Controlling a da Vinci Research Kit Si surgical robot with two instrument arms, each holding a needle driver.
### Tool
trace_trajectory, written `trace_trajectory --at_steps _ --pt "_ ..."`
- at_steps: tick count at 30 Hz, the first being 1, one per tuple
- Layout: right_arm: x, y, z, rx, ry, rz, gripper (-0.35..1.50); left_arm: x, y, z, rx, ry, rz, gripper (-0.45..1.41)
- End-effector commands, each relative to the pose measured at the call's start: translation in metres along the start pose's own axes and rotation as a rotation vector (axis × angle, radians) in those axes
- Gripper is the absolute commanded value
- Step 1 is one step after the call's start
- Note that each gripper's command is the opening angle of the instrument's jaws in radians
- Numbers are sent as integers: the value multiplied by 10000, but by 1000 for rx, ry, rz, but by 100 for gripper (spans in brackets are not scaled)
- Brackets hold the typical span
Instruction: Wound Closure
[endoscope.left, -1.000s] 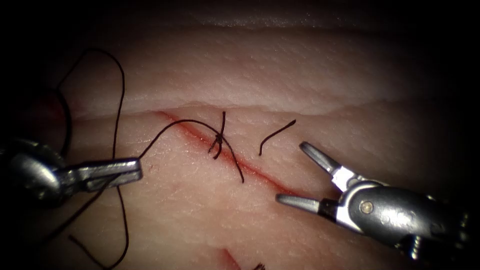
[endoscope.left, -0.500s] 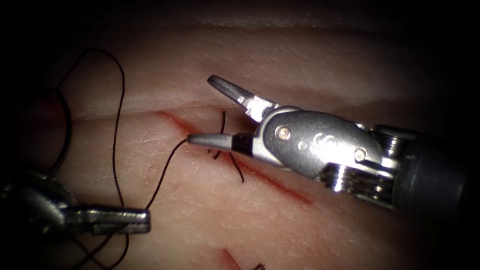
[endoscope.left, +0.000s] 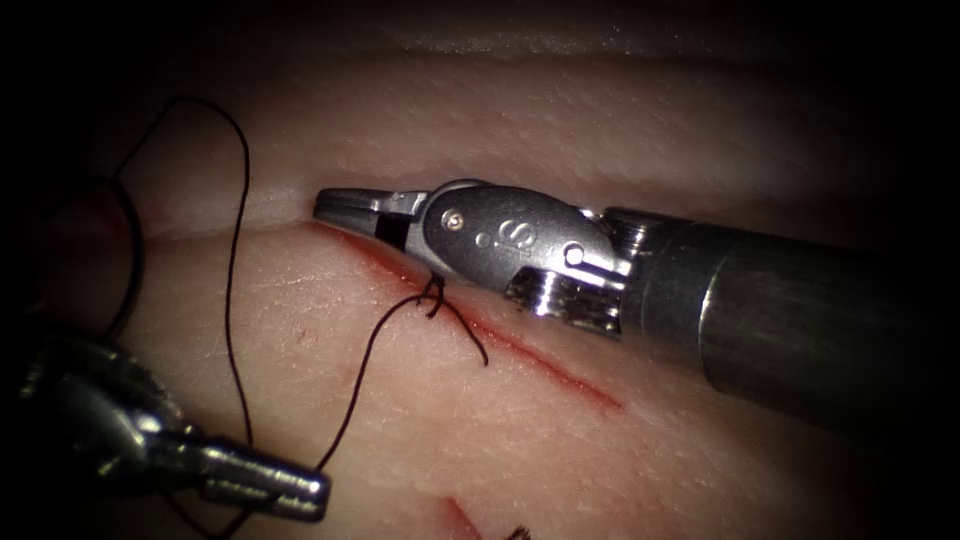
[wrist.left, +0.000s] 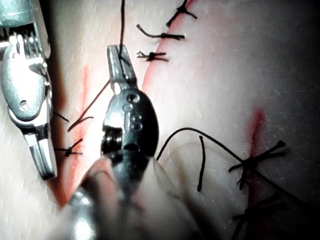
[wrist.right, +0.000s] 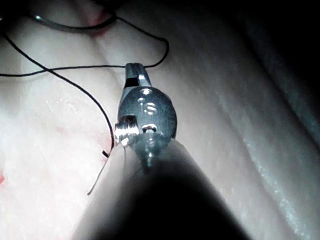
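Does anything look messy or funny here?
Mostly tidy. The knot sits on the cut with stubby ends. Red fluid stains the cut line. The left tool holds the thread; loose thread loops sprawl over the tissue on the left.

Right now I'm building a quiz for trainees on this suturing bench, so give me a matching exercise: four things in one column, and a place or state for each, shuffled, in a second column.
Things:
1. left tool
2. right tool
3. knot
4. loose loop of thread

Places or states:
A. tied on the cut, with short ends sticking out
B. jaws shut on the thread, left of the cut
C. lies slack on the tissue, far left
D. jaws shut, tip at the cut's upper end, above the knot

Pairs: 1-B, 2-D, 3-A, 4-C
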Motion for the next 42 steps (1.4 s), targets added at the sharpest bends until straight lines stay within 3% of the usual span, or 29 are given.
trace_trajectory --at_steps 1,4,12,18,26,32,38,40,42 --pt "-10 -3 11 25 -5 2 -35 -6 -13 2 12 20 13 -45" --pt "-17 -13 15 58 -7 15 -35 -11 -28 -5 38 53 16 -45" --pt "-23 -34 16 136 32 37 -35 -44 -60 -13 145 34 21 -45" --pt "-26 -43 -1 173 77 53 -35 -91 -81 -18 225 -63 27 -45" --pt "-27 -46 -16 176 139 70 -35 -142 -76 -23 264 -139 42 -45" --pt "-20 -48 -16 174 219 79 -35 -177 -68 -10 283 -177 12 -45" --pt "-14 -42 -16 149 272 94 -35 -180 -67 -8 286 -161 0 -45" --pt "-11 -39 -15 123 320 105 -5 -178 -69 -9 287 -151 -1 -45" --pt "-10 -39 -16 107 362 111 12 -178 -69 -10 289 -145 -6 -45"
